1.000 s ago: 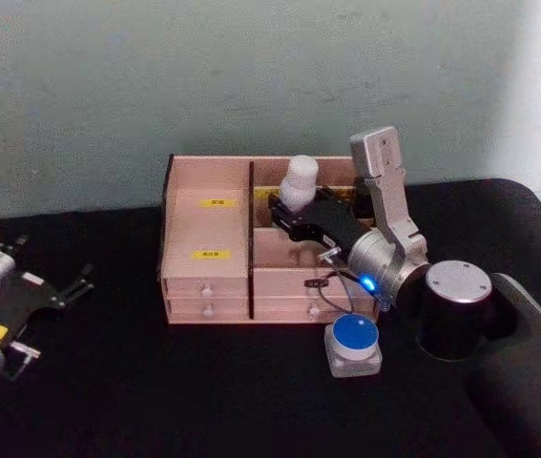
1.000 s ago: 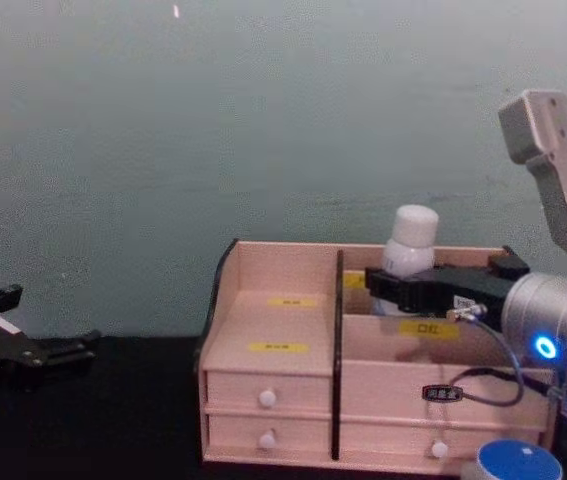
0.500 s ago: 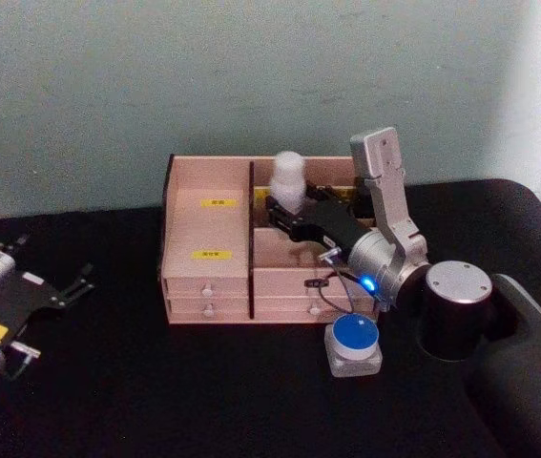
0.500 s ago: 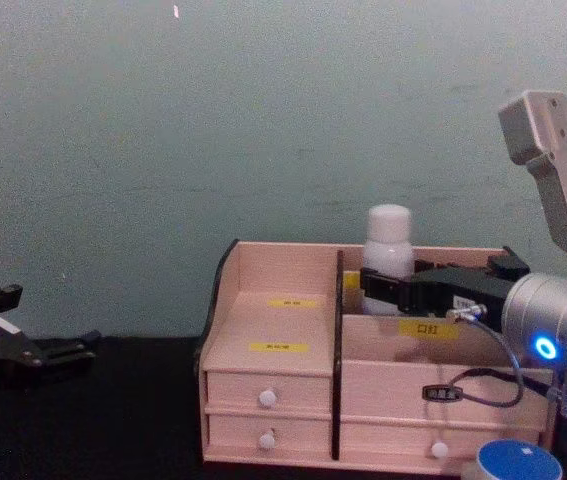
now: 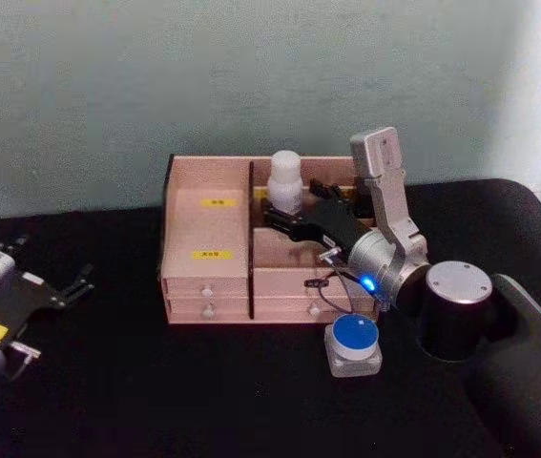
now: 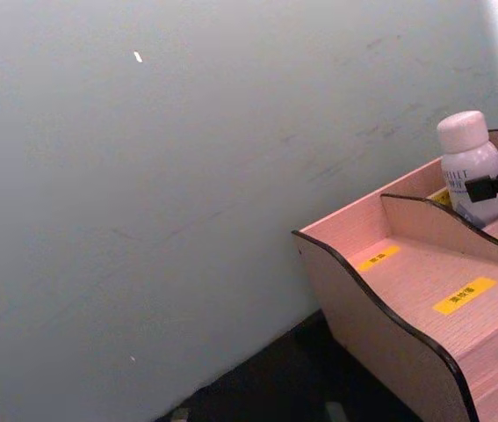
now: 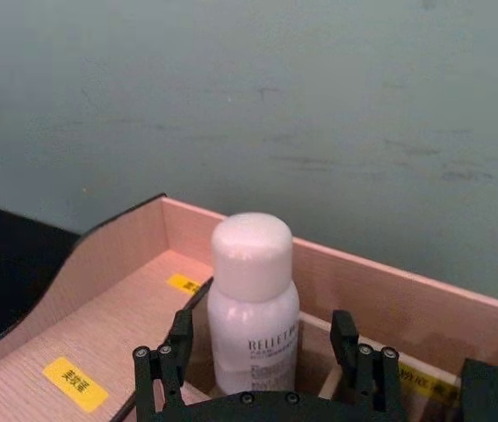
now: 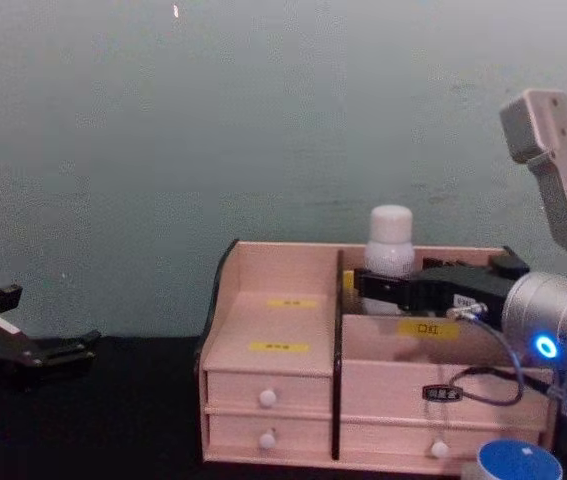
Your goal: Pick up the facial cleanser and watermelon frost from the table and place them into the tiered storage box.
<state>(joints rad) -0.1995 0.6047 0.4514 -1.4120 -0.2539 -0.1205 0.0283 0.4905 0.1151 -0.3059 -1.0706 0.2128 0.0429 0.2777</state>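
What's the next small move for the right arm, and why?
Probably draw the right gripper straight back from the white bottle without brushing it. The bottle stands upright in the rear right compartment of the tiered storage box, with gaps showing between it and both fingers, so it looks released. The blue-lidded jar sits in front of the box; the left gripper sits idle at far left.

Facial cleanser (image 5: 284, 181): it has gone towards the robot's left along the back tier of the tiered storage box (image 5: 208, 215), from the middle of the right compartment to just beside the dark divider (image 5: 251, 239), and now stands upright.
Right gripper (image 7: 262, 338): it stayed in place and opened, and its fingers (image 7: 181, 338) now stand apart from the bottle's sides.
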